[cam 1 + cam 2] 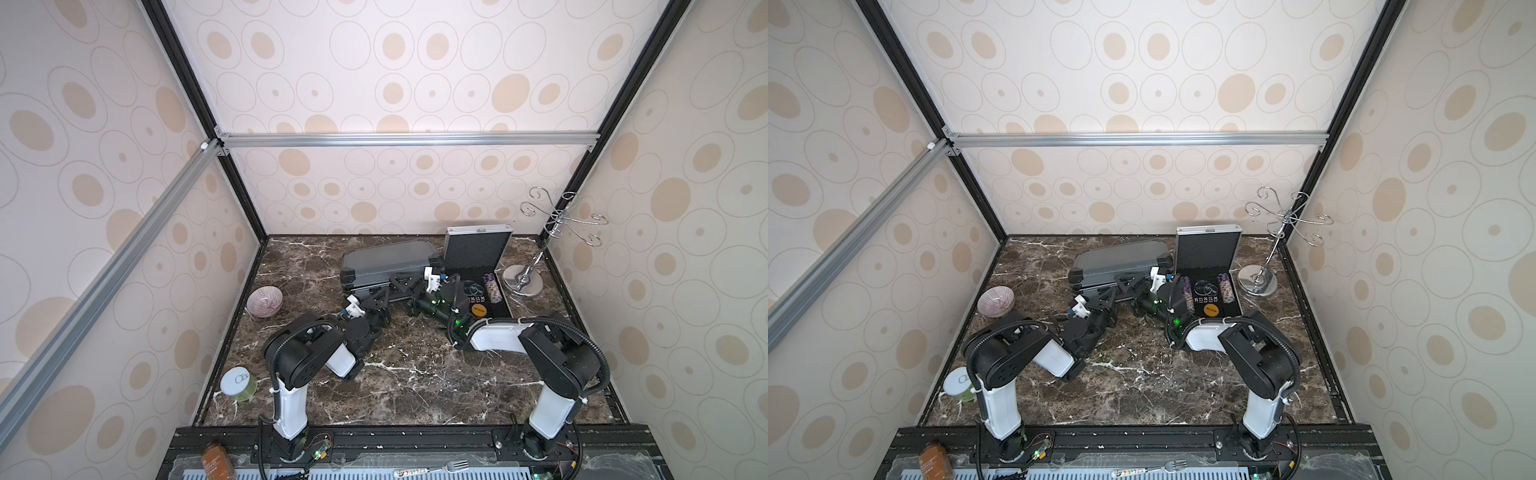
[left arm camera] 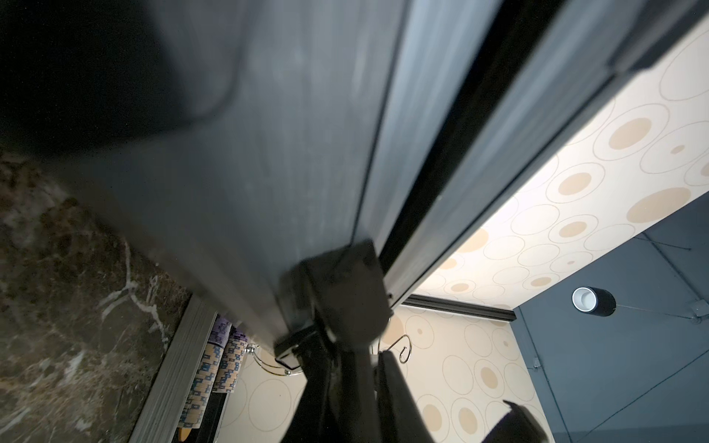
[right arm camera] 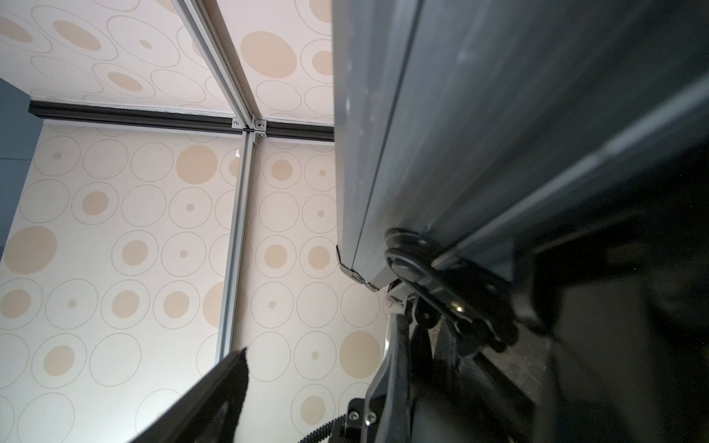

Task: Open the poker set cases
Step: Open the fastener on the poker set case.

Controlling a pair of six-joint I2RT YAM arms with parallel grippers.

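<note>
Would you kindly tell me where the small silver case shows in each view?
In a top view: silver case, lid raised, at the back right.
In a top view: same place.
Left wrist: its ribbed wall, beside chip rolls.
Right wrist: not in it.
Shared landmark: the dark grey case.

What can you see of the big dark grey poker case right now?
The dark grey case lies flat on the marble tabletop, close beside the open silver case. It looks like brushed metal, with black corner caps and a black front latch. A dark gap runs along its front seam, so the lid seems barely lifted. The left hand is open at its front edge; the open right hand is at the same edge.
</note>
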